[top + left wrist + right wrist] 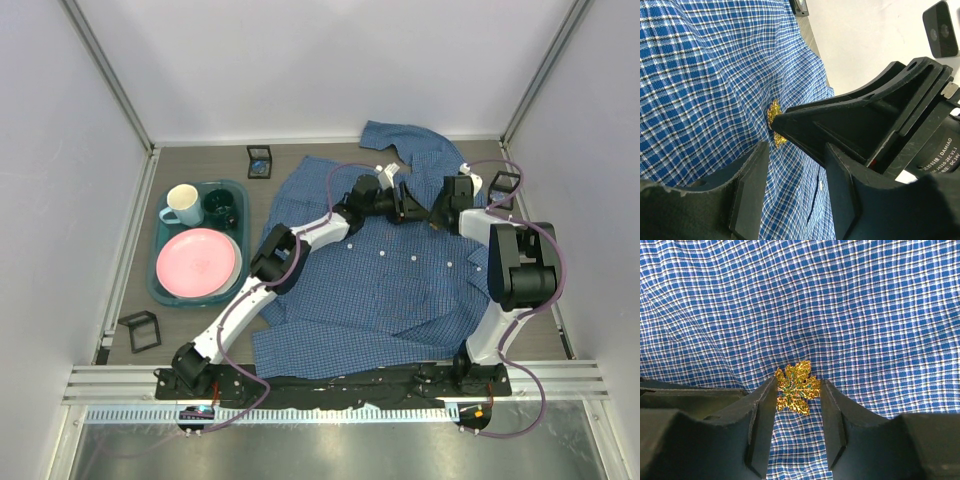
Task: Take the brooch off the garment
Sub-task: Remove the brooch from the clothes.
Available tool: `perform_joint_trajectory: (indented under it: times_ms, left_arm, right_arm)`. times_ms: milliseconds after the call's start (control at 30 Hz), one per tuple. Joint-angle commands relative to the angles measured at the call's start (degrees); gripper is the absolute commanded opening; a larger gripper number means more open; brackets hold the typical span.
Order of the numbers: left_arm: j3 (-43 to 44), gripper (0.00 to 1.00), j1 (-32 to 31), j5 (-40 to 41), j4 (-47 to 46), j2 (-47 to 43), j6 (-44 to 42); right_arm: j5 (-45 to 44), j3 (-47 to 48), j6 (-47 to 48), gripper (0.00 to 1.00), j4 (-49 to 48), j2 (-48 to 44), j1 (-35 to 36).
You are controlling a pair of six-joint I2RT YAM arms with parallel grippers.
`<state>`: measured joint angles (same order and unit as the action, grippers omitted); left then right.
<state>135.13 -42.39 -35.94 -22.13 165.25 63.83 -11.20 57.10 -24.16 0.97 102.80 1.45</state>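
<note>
On the chest of the garment (400, 290), up toward its collar end, your two arms meet over one small patch of blue check. The brooch (797, 387), a gold leaf-shaped pin, lies flat on the cloth exactly between the fingers (762, 425) of the right gripper (798, 385). They stand spread to either side of it, close against its edges, and no firm pinch shows yet. The leaf looks slightly longer along the gap than across it, so closing would take it across its narrower width.

In the left wrist view, one right finger comes in from the side and its tip sits over the brooch (774, 112), hiding the middle of it. The left gripper (797, 155) hangs just beside the pin with its own fingers (747, 200) held apart over bare shirt. You cannot tell whether they touch the cloth.

The right arm is plainly the nearer one and already lined up. By this reading, the next move is yours to make with the right: close on the leaf, with the left placed to steady the fabric.
</note>
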Motion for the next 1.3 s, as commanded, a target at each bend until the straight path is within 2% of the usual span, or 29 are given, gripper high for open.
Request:
perform_joint_trajectory:
  times_ms: [0, 333, 567, 833, 1267]
  left_arm:
    - [-2.76, 0.52, 0.20, -1.41, -3.52, -5.72, -0.73]
    - [-4.26, 0.63, 0.82, -2.64, -6.34, -6.34, 0.32]
    - [-4.79, 0.65, 1.08, -3.25, -8.54, -6.17, 1.47]
    - [-5.40, 0.68, 1.08, -3.34, -10.12, -6.17, 1.91]
    - [-5.58, 0.70, 1.17, -3.87, -10.92, -6.17, 2.00]
  right_arm:
    - [2.50, 1.96, -0.62, 0.46, 1.93, 1.61, 0.22]
    - [5.31, 4.42, 0.26, 0.48, 4.30, 4.25, 0.39]
    - [8.65, 5.13, 0.70, 0.50, 4.39, 5.48, 0.39]
    - [3.92, 6.70, 1.92, 0.50, 7.37, 6.18, 1.71]
    - [4.69, 10.40, 2.19, 0.54, 10.10, 9.69, 2.85]
